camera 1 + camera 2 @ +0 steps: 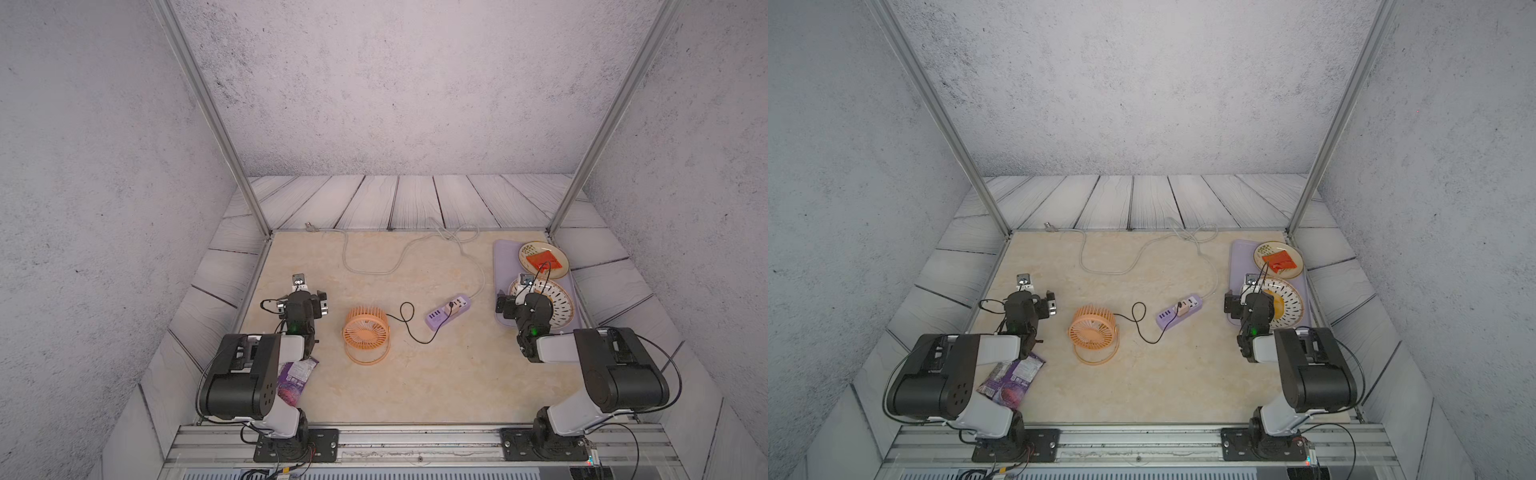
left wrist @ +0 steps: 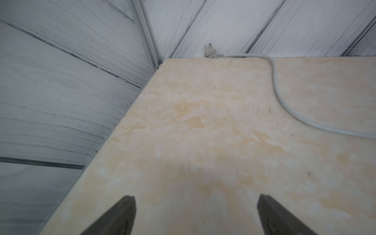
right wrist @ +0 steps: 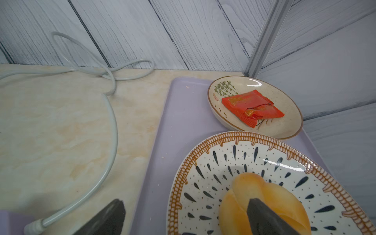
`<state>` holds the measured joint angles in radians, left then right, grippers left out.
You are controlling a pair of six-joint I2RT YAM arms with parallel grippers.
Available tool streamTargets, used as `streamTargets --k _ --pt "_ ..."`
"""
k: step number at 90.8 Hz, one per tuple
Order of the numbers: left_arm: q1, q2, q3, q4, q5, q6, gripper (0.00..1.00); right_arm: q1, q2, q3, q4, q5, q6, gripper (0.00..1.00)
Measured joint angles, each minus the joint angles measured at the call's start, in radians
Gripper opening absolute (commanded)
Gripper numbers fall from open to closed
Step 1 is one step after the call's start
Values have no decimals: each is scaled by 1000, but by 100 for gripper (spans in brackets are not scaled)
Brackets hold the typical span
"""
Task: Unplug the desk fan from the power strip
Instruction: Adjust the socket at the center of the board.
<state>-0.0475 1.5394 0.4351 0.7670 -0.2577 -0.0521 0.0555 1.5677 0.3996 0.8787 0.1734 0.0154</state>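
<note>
At bench [image 1: 415, 374] centre, the plug [image 1: 452, 308] of the desk fan [image 1: 366, 336] sits in the power strip [image 1: 438, 319]. Left tool [image 2: 196, 197] and right tool [image 3: 185, 201] hang released and empty. Next: approach, then pinch the plug.

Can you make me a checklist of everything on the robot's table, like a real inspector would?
Surface: beige marbled tabletop, a few dark specks.
Job's things: orange desk fan stands mid-table; its pink plug sits in the purple power strip.
Clutter: purple snack packet by the left arm; lavender tray holding a small plate with a red wrapper and a patterned plate with a bun.
Grippers: left gripper and right gripper both open, empty.
Cables: thin black cable loops from fan to strip; grey cord snakes to the back, its wall plug lying loose.
Surroundings: grey plank walls, metal frame posts.
</note>
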Motion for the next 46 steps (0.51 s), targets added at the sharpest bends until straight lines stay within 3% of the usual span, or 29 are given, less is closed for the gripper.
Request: streamTargets --k 46 --pt "0 0 0 0 0 0 100 0 0 0 0 -7 0 99"
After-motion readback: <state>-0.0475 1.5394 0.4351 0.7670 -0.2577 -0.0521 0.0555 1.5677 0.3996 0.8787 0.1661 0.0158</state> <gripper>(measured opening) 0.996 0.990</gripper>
